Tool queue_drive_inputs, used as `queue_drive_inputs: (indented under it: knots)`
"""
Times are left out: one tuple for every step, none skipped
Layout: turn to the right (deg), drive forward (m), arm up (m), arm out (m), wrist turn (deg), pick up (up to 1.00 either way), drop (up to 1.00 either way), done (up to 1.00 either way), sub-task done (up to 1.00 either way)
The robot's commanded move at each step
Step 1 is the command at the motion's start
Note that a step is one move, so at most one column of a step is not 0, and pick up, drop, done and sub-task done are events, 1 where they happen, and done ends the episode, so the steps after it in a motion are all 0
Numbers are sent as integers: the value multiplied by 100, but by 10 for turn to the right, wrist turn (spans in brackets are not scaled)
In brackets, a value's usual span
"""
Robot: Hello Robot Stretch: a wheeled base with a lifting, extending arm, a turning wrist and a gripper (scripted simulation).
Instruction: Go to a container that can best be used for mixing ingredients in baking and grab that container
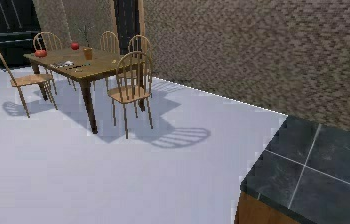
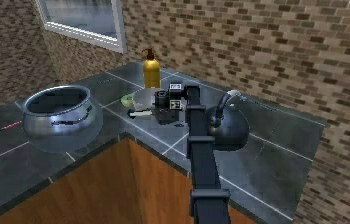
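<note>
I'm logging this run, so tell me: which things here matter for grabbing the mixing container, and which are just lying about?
For the job: bowl, claw.
Lying about: bottle, kettle, table, chairs.

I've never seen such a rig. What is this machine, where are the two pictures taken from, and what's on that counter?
It is a wheeled robot with one arm ending in a two-finger pincer. One picture looks ahead from the robot: a wooden dining table with chairs, and a dark counter corner. The other looks sideways, where the arm reaches. On the counter stand a shiny metal bowl, an amber bottle and a dark kettle. Small things lie by the pincer, so I cannot tell whether it holds anything.
</note>
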Motion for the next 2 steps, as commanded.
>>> queue_drive_inputs:
  knots:
    - [0,0,10,0,0,0,0,0,0]
    - [0,0,0,0,0,0,0,100,0]
